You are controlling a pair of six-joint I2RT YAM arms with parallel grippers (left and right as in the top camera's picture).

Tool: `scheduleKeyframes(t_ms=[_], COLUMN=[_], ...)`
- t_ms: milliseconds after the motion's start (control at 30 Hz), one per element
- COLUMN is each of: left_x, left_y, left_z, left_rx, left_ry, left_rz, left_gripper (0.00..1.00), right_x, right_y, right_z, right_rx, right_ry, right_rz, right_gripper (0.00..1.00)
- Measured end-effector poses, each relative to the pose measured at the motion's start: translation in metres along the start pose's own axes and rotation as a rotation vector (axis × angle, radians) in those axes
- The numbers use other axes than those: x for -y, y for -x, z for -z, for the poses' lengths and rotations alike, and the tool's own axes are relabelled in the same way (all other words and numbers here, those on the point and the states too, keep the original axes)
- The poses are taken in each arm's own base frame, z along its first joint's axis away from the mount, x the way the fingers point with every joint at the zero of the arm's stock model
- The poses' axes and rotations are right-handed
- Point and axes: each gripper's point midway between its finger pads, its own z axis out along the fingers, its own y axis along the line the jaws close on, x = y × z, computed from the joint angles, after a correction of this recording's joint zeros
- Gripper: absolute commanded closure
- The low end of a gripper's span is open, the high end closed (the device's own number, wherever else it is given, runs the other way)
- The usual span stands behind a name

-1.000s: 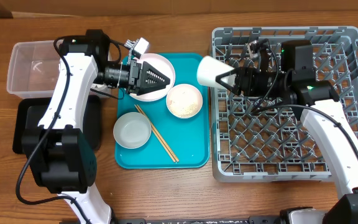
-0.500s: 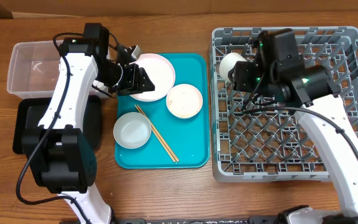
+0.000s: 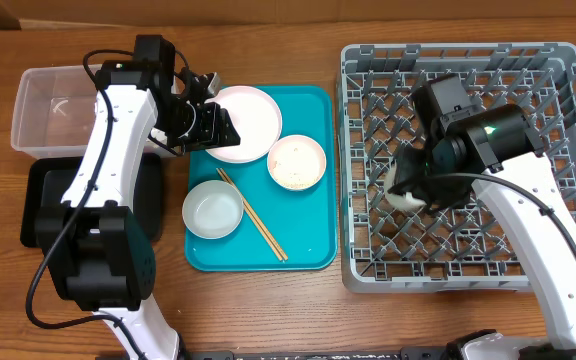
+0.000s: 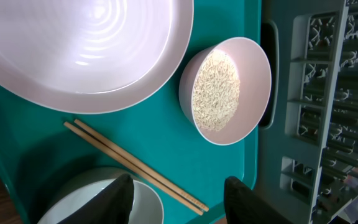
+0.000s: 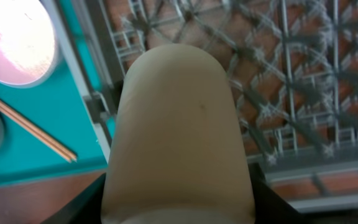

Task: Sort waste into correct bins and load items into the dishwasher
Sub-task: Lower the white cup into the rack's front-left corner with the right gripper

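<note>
right claw (image 3: 414,186) clamped on pale cup (image 5: 178,124), over dish rack (image 3: 558,62) left-middle | cup likely light, rigid, slick, chippable; grip sidewall mid-height | left claw (image 4: 179,194) apart, empty, above teal tray (image 3: 308,250)

Your left arm (image 3: 118,125) reaches up from the bottom edge, left of centre, with the wrist bent inward. The left gripper (image 3: 223,128) hangs low, its 2 fingers (image 4: 118,199) about half open with nothing between them. Your right arm (image 3: 528,212) rises from the lower right with the elbow high and the wrist turned down and to the left, and the right gripper (image 3: 408,190) is clamped around a pale cup (image 5: 178,124), its 2 dark fingers barely showing on either side in the wrist view.
</note>
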Motion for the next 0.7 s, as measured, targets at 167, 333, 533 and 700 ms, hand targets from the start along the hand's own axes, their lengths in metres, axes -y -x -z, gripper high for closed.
scheduleKeyframes(t_ms=[167,333,533,700], left_x=[-0.001,-0.001,-0.001,-0.001], left_y=[0.001,0.001,0.001,0.001], left_z=[0.0,0.0,0.0,0.0], left_rx=[0.003,0.003,0.003,0.003], left_ry=[0.004,0.005,0.005,0.005], left_rz=[-0.002,-0.002,-0.001,-0.002], left_gripper=[0.5,0.5,0.5,0.5], right_x=[0.001,-0.017,-0.026,-0.017], right_y=[-0.023,-0.042,-0.064,-0.073], right_z=[0.001,0.001,-0.011,-0.03], right_rx=[-0.089,-0.114,-0.161,-0.201], right_ry=[-0.016,-0.015,-0.037,-0.077], right_rz=[-0.024,0.021,0.03,-0.001], right_gripper=[0.52,0.52,0.52,0.52])
